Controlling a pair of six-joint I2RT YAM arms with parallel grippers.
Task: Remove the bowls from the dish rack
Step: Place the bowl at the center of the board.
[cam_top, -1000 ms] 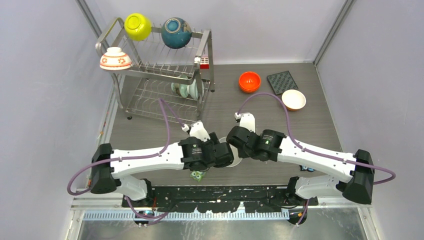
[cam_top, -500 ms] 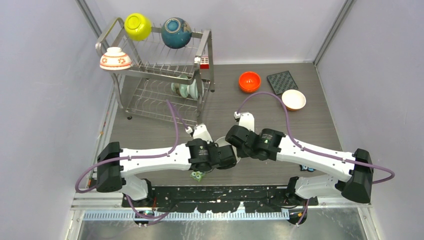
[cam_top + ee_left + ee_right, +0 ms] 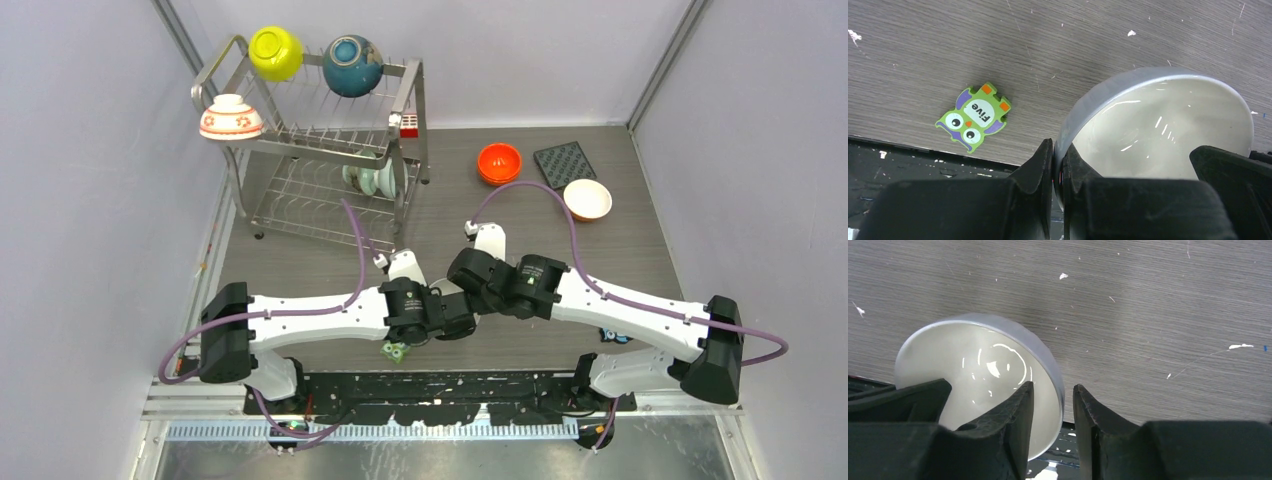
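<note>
At far left, the dish rack (image 3: 310, 110) carries a flowered bowl (image 3: 231, 117), a yellow-green bowl (image 3: 276, 52) and a teal bowl (image 3: 351, 65) on its top tier. Near the front of the bench (image 3: 450, 215), my left gripper (image 3: 1059, 150) is pinched tight on the rim of a white bowl (image 3: 1158, 130). My right gripper (image 3: 1052, 390) straddles the opposite rim, fingers parted with a gap showing, clamping nothing. I judge the bowl rigid, glazed, slick and breakable. The rim is the sound hold: one finger inside, one outside.
</note>
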